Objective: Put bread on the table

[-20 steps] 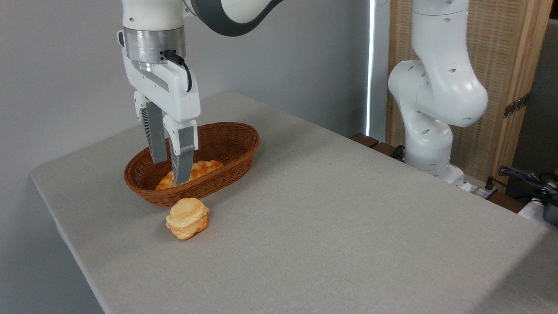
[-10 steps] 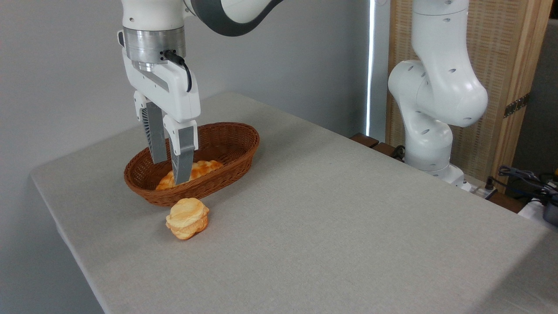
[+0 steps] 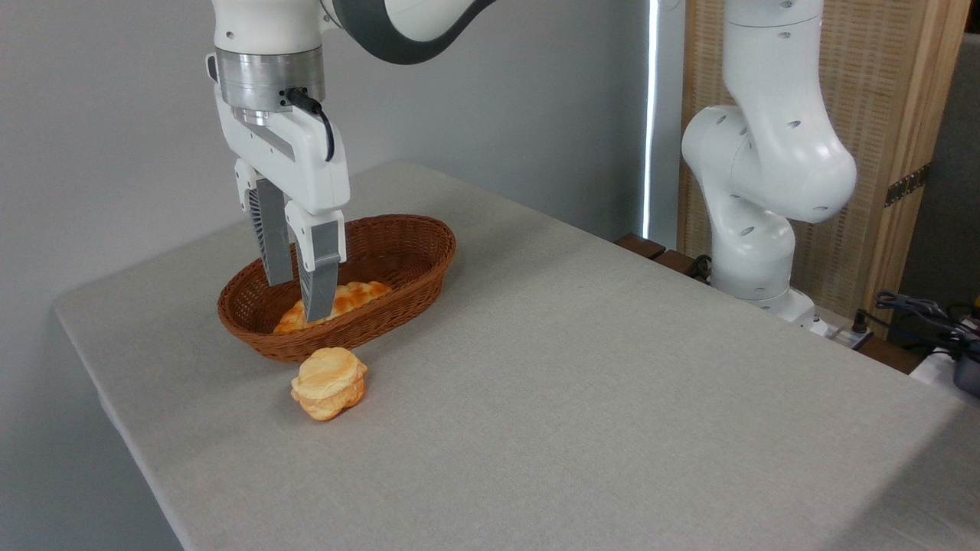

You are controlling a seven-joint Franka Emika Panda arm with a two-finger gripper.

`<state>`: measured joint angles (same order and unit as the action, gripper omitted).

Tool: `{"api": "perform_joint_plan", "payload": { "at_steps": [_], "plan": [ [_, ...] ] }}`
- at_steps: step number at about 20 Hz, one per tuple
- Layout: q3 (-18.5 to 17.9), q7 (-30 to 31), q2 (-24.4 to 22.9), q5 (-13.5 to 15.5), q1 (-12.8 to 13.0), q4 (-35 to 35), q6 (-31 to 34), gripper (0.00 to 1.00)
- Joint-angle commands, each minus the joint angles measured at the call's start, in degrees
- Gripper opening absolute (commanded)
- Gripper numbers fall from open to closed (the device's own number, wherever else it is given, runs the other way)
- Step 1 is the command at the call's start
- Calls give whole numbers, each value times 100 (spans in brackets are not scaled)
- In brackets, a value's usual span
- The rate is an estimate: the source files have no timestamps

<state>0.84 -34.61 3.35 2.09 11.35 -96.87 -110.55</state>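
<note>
From the fixed camera, the gripper points straight down into the wicker basket. Its two fingers stand a little apart, but whether they already pinch the loaf I cannot tell, because the front finger hides the contact.

The bread lies on the basket floor, directly under and between the fingertips, with its longer part reaching out to the right of the tool and one pointed end showing to the left, below the front finger. It is not yet on the table.

A small round bun sits on the table below the gripper, just outside the basket wall and near the camera.

I judge the loaf to be light, with a bumpy crust that may slip. The middle, where it is thickest, looks like the best place to hold; a hold near a pointed end would probably let it tilt or slide out. The basket wall is close to the fingers, so the lift should go straight up.
</note>
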Motion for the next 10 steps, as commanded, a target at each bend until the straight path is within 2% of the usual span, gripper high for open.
{"api": "perform_joint_plan", "payload": {
  "at_steps": [1,3,8,10],
  "plan": [
    [21,95,16,46,16,46,139,100],
    [118,95,34,72,112,-7,130,100],
    [522,104,192,116,131,-104,-1,100],
    [767,104,219,370,131,-165,-2,100]
  ]
}}
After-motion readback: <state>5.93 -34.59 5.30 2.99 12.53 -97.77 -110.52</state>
